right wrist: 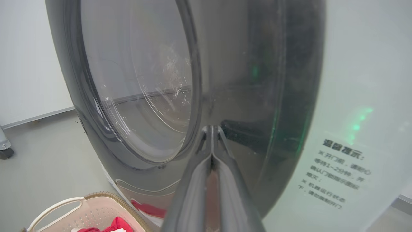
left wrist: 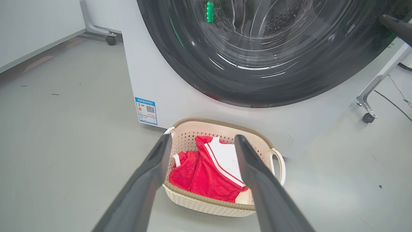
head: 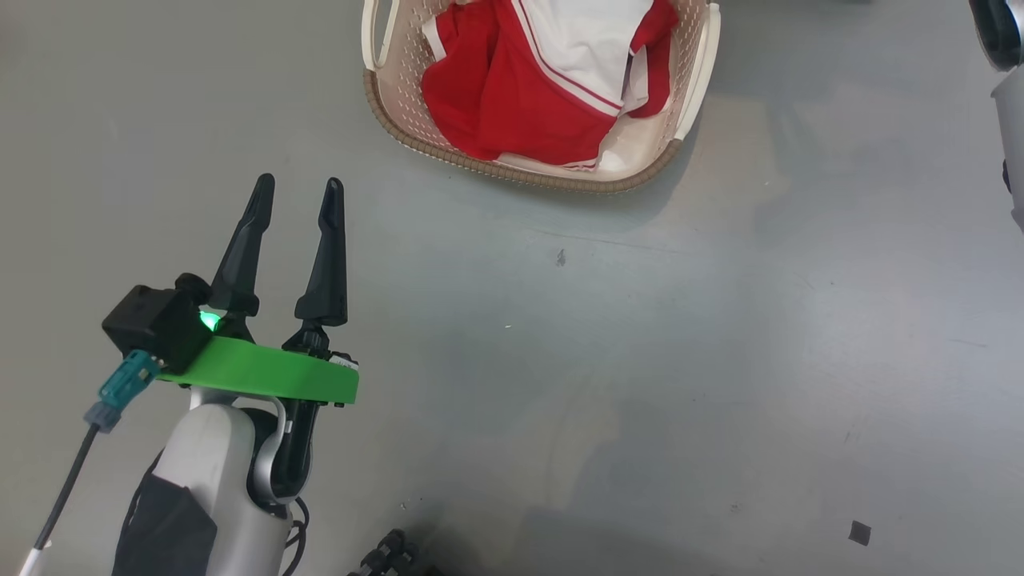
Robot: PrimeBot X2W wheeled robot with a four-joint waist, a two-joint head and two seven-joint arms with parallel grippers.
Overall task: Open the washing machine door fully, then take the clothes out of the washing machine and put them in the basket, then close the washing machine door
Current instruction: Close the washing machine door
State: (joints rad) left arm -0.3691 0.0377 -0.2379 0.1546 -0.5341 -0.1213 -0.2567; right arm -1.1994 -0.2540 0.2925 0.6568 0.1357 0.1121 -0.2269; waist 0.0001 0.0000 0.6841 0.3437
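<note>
The basket [head: 512, 172] stands on the grey floor with the red and white clothes [head: 512, 104] piled in it. My left gripper [head: 300, 180] hangs open and empty, short of the basket and to its left. In the left wrist view its fingers [left wrist: 151, 174] frame the basket [left wrist: 222, 124] and clothes [left wrist: 206, 174], with the washing machine [left wrist: 154, 83] just behind. The washing machine door [left wrist: 257, 87] lies against or very near the machine's front. My right gripper [right wrist: 210, 128] is shut, its tips pressed on the door's black rim [right wrist: 238, 80].
A wheeled metal frame leg [left wrist: 370, 100] stands to the right of the machine, with a cable [left wrist: 399, 93] on the floor behind it. Another caster [left wrist: 110, 40] and a white panel [left wrist: 32, 29] are at the left. Open grey floor surrounds the basket.
</note>
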